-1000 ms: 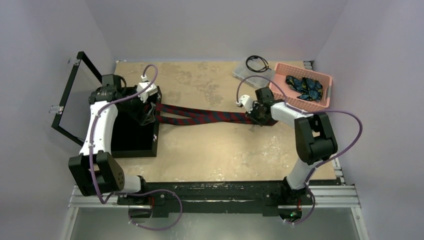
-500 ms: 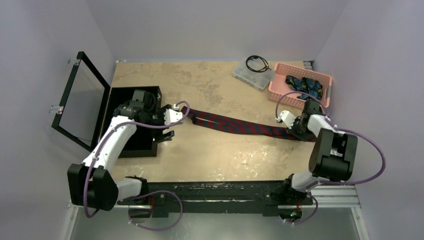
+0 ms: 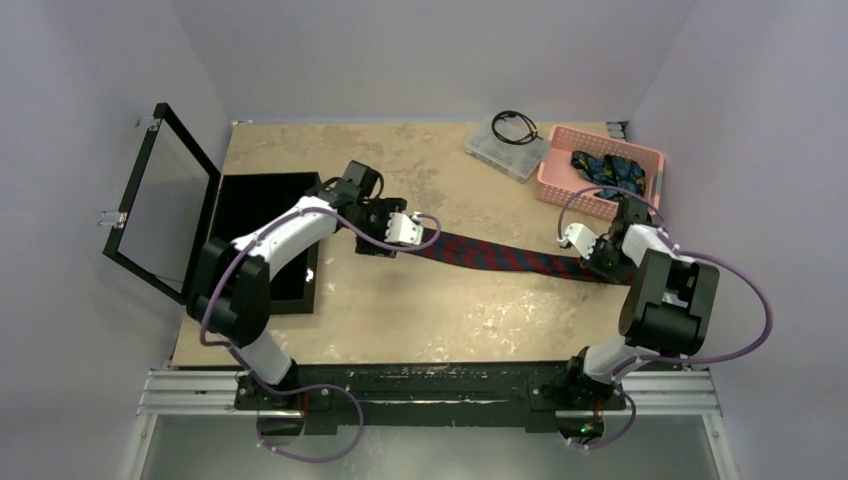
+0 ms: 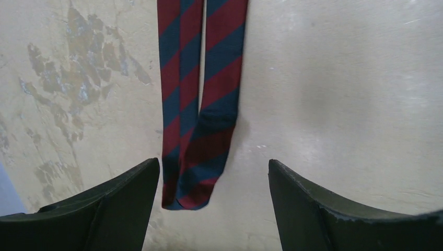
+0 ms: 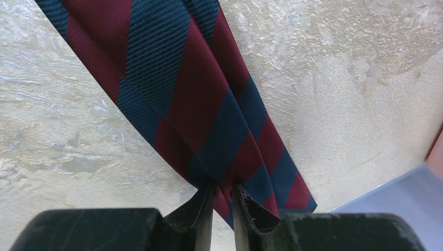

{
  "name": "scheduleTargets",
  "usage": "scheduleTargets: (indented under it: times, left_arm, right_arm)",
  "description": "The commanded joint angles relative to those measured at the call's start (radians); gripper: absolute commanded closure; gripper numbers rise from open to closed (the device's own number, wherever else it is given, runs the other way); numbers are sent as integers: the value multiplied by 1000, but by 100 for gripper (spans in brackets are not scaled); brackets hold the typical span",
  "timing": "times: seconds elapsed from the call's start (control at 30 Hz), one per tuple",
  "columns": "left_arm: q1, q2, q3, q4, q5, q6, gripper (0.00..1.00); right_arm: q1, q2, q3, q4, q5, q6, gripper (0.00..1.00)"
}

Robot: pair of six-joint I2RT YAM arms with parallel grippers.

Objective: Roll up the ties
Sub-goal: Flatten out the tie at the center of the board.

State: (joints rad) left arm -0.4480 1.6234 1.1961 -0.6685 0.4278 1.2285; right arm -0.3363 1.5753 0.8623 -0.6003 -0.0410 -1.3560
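1. Maroon-and-navy tie lies flat on the tabletop, right of centre. It is doubled into two layers and stretched out between the two arms.
2. Handling, my read: light, limp cloth with a slightly slick weave. The layers will likely slide off each other, and it won't hold a shape by itself. Best taken at an end, pinching both layers together, then rolled along its length under light tension.
3. Long axis runs left to right, slanting toward the near edge at its right end. One end points at the left arm, the other at the right arm.
4. Right tool is clenched on the tie's right end, cloth pinched between its fingers.
5. Left tool is released, jaws spread wide, straddling the left end low over the tabletop. Whether it touches the cloth, can't tell.
6. Other ties, dark blue and teal, are heaped in the pink basket at far right, well apart.
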Motion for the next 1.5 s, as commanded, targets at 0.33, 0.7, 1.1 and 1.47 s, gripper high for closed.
scheduleTargets:
  times: [0.33,0.7,1.1,1.47]
  left_arm:
    - [-44,212,-8,240,-248,186,72]
    - [-76,-202,-206,7,42,-5,100]
    - [24,21,-105,216,-69,-135,100]
    - [81,6,-129,314,-20,-166,100]
  right_arm:
    - [-15,-15,-67,-64,-31,-108,85]
    - [-20,-262,-298,-45,55,-364,99]
    - [-22,2,-36,-113,8,-355,99]
    - [-22,60,-74,-27,47,-390,100]
